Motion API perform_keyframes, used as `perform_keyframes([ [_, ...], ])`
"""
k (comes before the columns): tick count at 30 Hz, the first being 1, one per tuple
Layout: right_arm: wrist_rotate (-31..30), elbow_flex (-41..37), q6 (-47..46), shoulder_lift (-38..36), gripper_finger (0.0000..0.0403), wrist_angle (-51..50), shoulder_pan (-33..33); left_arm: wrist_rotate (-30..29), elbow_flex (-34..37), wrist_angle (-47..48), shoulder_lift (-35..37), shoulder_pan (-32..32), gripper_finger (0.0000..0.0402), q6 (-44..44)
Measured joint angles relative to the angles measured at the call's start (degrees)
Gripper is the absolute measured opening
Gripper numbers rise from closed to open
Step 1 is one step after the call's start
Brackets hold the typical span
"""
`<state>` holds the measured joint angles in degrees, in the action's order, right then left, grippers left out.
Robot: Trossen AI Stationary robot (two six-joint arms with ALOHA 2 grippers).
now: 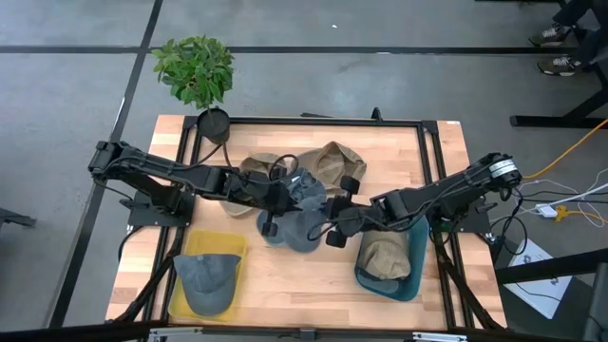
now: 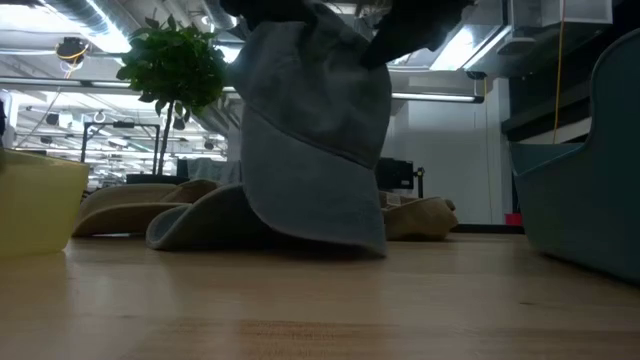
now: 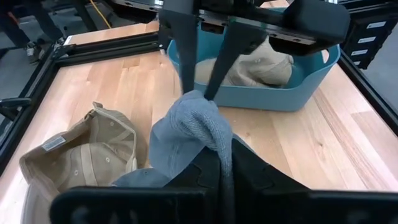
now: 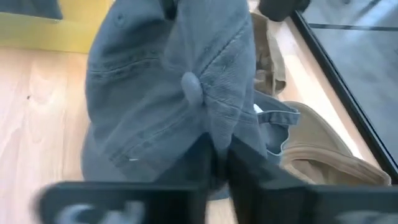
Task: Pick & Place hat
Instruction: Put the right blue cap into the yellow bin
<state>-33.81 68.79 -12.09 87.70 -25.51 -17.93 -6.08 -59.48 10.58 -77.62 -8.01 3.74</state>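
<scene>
A grey-blue cap [image 1: 302,217] sits mid-table between both arms; in the low view it [image 2: 315,130] is raised in a bunch. My left gripper [image 1: 283,198] reaches in from the left and is shut on the cap's cloth [image 3: 186,130]. My right gripper [image 1: 334,226] comes from the right and is shut on the crown [image 4: 168,93]. Its fingers [image 3: 214,68] also show in the left wrist view. A second grey cap [image 1: 209,277] lies in the yellow bin [image 1: 180,302]. A tan cap [image 1: 385,255] lies in the teal bin [image 1: 414,275]. My left gripper [image 3: 224,171] pinches a bunched fold of the cap's grey cloth [image 3: 208,134] between its two fingers, coming from the table's left. Several layers are gathered there. The cloth rises in a hump beyond the fingers. My right gripper [image 4: 217,155] pinches a fold of the crown [image 4: 214,127] just below the top button [image 4: 191,87], coming from the table's right. The cap is pulled up in a bunch, and its lower edge [image 2: 320,240] reaches down to the table.
Two tan caps [image 1: 332,161] [image 1: 258,167] lie on the far half of the table, close behind the grippers. A potted plant [image 1: 195,71] stands at the far left corner. A black frame [image 1: 432,161] runs along the table's edges. Bare wood [image 1: 294,285] lies between the bins.
</scene>
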Motion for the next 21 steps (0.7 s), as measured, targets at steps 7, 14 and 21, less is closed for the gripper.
perform_keyframes([
  [7,5.5,0.0,2.1,-0.3,0.001,-1.0,0.0,-0.2,0.0,7.5,2.4,0.0,0.0032,1.9],
  [14,8.1,0.0,0.1,-0.8,0.0007,-1.4,0.3,-5.7,-0.1,11.4,10.9,-0.2,0.0049,0.4],
  [21,11.2,0.0,-5.1,-0.8,0.0007,2.1,4.2,-5.9,-0.1,5.9,12.6,-2.9,0.0084,3.2],
])
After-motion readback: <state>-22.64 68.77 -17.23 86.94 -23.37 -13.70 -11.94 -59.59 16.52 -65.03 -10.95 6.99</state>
